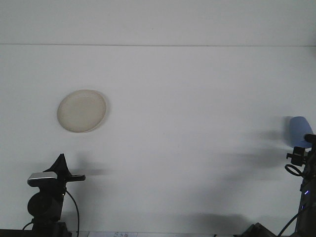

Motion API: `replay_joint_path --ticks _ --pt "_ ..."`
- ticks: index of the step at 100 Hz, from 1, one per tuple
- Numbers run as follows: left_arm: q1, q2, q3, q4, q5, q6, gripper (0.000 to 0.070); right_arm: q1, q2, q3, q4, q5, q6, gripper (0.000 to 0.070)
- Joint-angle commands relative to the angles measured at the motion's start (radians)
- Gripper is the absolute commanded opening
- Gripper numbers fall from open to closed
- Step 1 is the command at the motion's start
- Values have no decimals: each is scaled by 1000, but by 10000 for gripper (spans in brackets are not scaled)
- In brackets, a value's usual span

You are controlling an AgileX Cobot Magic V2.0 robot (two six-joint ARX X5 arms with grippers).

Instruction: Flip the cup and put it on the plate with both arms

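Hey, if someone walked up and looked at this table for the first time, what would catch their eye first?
Probably the round cream plate, alone on the white table, left of centre. Next, the blue cup at the far right edge, with the right arm's end effector right in front of it, partly out of frame. The left end effector sits low at the bottom left, nearer than the plate.
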Motion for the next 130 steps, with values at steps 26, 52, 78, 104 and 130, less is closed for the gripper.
replay_joint_path --ticks 26,52,78,104,130 --pt "0 -1 -19 10 -1 -3 15 -53 219 17 265 -134 -80 529" --pt "0 -1 -19 10 -1 -3 15 -65 370 17 511 -241 -86 497" --pt "0 -1 -19 10 -2 -3 15 -64 453 17 636 -336 -85 127" --pt "0 -1 -19 10 -1 -3 15 -64 423 17 632 -335 -26 1" --pt "0 -1 -19 10 -1 -3 15 -47 196 17 471 -310 208 1"
